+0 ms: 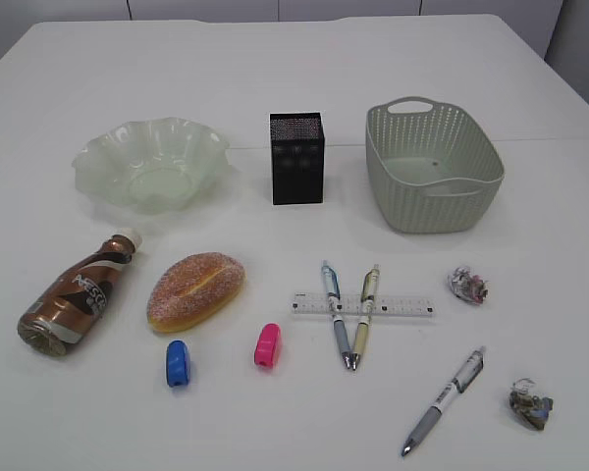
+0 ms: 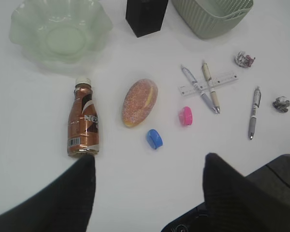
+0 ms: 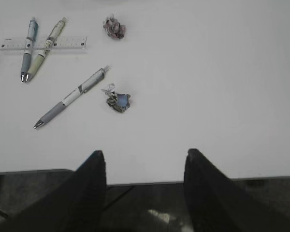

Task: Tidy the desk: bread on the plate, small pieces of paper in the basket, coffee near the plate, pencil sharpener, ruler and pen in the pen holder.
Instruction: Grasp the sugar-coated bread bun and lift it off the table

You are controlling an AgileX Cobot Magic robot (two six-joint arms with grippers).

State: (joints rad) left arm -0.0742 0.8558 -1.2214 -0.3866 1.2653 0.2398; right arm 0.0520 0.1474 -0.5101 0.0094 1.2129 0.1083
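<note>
On the white desk, the coffee lies on its side at the left, with the bread beside it. A blue pencil sharpener and a pink one sit in front. Two pens cross the clear ruler; a third pen lies nearer. Paper balls rest at the right. The plate, pen holder and basket stand behind. My left gripper hangs open high above the desk. My right gripper is open over the front edge, empty.
The desk's front edge runs just under my right gripper, with dark floor beyond it. Neither arm shows in the exterior view.
</note>
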